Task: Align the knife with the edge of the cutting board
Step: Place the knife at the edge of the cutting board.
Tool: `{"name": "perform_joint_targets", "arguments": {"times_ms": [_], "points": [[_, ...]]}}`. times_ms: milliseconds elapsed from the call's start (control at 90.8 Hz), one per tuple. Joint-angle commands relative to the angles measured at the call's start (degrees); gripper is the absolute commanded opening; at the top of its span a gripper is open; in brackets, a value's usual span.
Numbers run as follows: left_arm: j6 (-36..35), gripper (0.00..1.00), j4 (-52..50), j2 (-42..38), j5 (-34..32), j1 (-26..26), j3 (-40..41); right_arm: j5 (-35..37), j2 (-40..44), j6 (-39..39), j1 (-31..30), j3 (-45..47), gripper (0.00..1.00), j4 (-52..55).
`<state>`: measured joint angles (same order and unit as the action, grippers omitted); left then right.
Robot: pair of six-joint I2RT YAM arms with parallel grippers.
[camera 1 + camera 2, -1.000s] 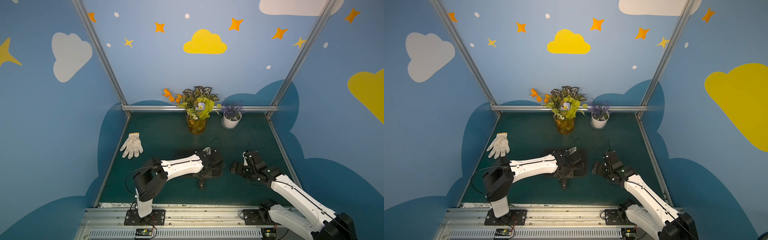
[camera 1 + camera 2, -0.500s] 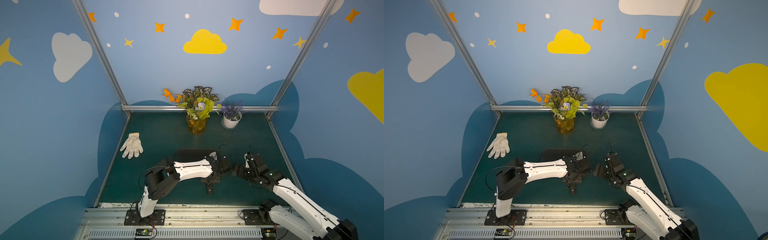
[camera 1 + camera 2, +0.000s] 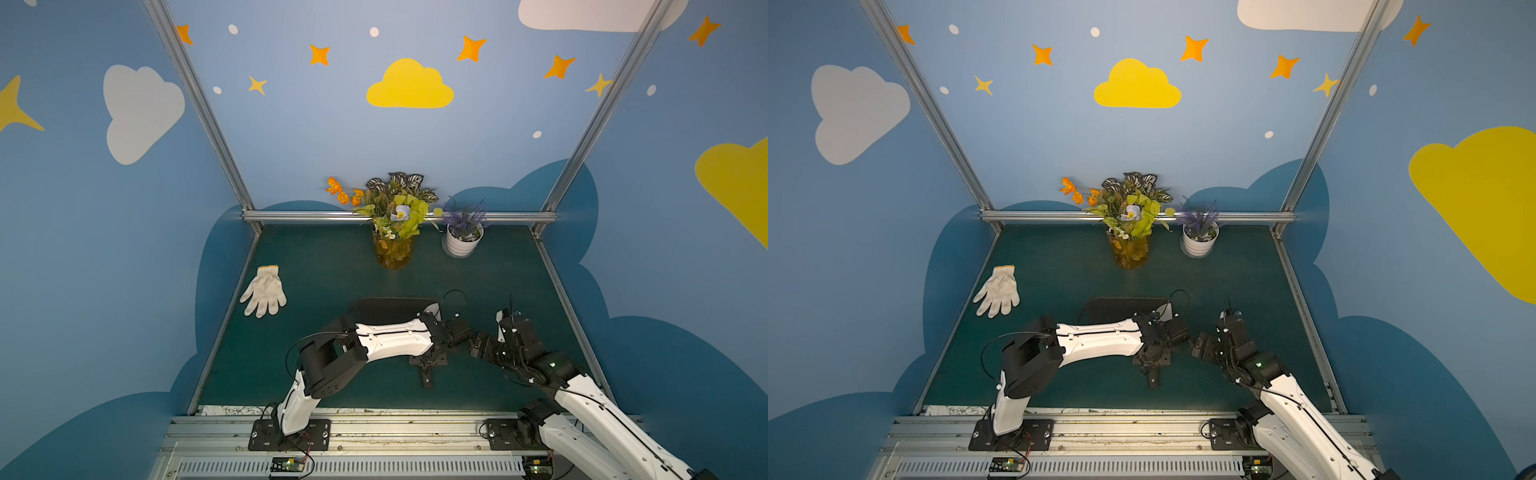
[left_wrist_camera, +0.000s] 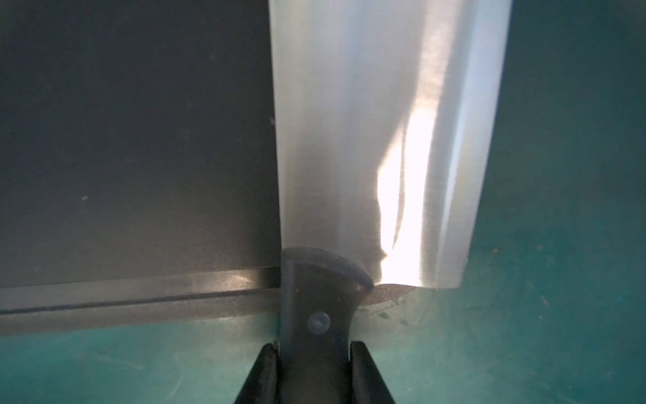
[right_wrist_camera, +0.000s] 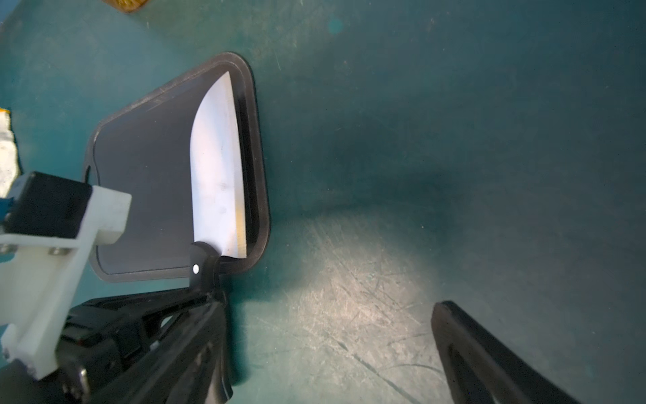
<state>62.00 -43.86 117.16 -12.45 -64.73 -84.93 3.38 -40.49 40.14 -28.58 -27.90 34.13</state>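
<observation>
Left wrist view shows the left fingers [image 4: 260,379] pinching the straight black handle of the broad silver-grey cleaver knife [image 4: 367,140]. Its blade sits over the right end of the flat black rectangular cutting board [image 4: 122,140], while the handle sticks out over the green counter [image 4: 559,210]. Within the last 1 second the arm has carried the knife there from the board's middle, so the blade now runs close along the grooved rim. Alignment looks nearly done; setting down and letting go likely remain. The right fingers [image 5: 472,349] are spread wide nearby, holding nothing.
</observation>
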Motion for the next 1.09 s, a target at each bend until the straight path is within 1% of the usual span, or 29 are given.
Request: {"name": "perform_joint_targets", "arguments": {"times_ms": [0,33,209,407,705,914,1079], "points": [[0.73,0.03,-1.82,1.31,-0.54,0.01,-1.47,0.6,-0.16,-0.9,0.24,-0.01,0.98,0.18],[0.7,0.05,-1.84,1.33,-0.43,-0.01,-1.47,0.32,-0.51,-0.87,0.26,-0.04,0.98,0.09],[1.51,0.21,-2.01,1.55,0.41,0.15,-1.21,-0.16,-1.59,-0.43,0.24,-0.05,0.98,-0.63],[1.23,0.25,-1.76,2.04,1.58,0.13,-1.62,-0.19,-1.54,-0.35,0.22,-0.02,0.98,-0.74],[0.79,0.36,-1.67,1.56,2.24,0.22,-1.66,-0.47,-1.31,-0.08,0.24,0.3,0.98,-0.72],[0.66,0.41,-1.62,0.82,2.26,0.3,-1.34,-0.89,-1.51,0.04,0.19,0.29,0.98,-0.65],[0.42,0.5,-1.57,0.13,2.25,0.46,-1.02,-1.09,-1.51,0.19,0.2,0.41,0.98,-0.65]]}}
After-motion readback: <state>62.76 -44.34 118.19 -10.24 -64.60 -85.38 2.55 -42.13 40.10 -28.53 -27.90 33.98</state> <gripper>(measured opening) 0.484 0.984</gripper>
